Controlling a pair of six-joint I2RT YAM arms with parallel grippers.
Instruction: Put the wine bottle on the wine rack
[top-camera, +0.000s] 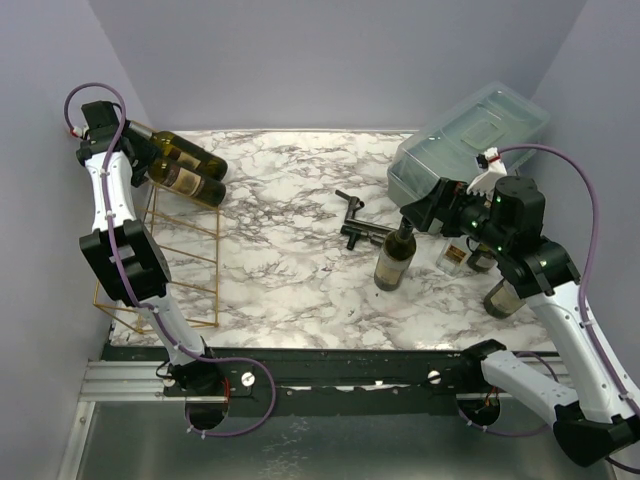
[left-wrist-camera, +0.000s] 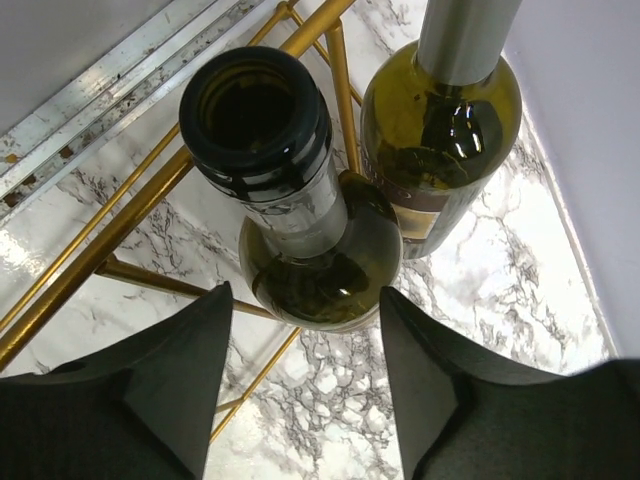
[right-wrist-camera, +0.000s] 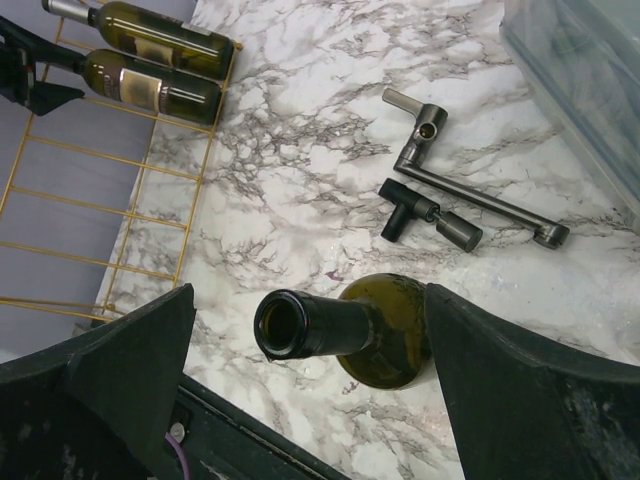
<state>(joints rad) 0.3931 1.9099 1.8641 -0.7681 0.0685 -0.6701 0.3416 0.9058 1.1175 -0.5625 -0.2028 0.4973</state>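
The gold wire wine rack (top-camera: 185, 255) stands at the left and carries two green wine bottles (top-camera: 190, 180) lying side by side on its top tier. My left gripper (top-camera: 135, 150) is open at their neck end. In the left wrist view its jaws (left-wrist-camera: 305, 320) stand apart below the nearer bottle's open mouth (left-wrist-camera: 262, 120), not touching it. A third green wine bottle (top-camera: 395, 258) stands upright mid-table. My right gripper (top-camera: 425, 212) is open just behind its neck. In the right wrist view the bottle (right-wrist-camera: 345, 325) sits between the wide-open jaws (right-wrist-camera: 308, 300), untouched.
A translucent grey lidded box (top-camera: 470, 140) sits at the back right. A dark metal tool (top-camera: 355, 225) lies beside the upright bottle; it also shows in the right wrist view (right-wrist-camera: 440, 190). More bottles (top-camera: 505, 295) stand under the right arm.
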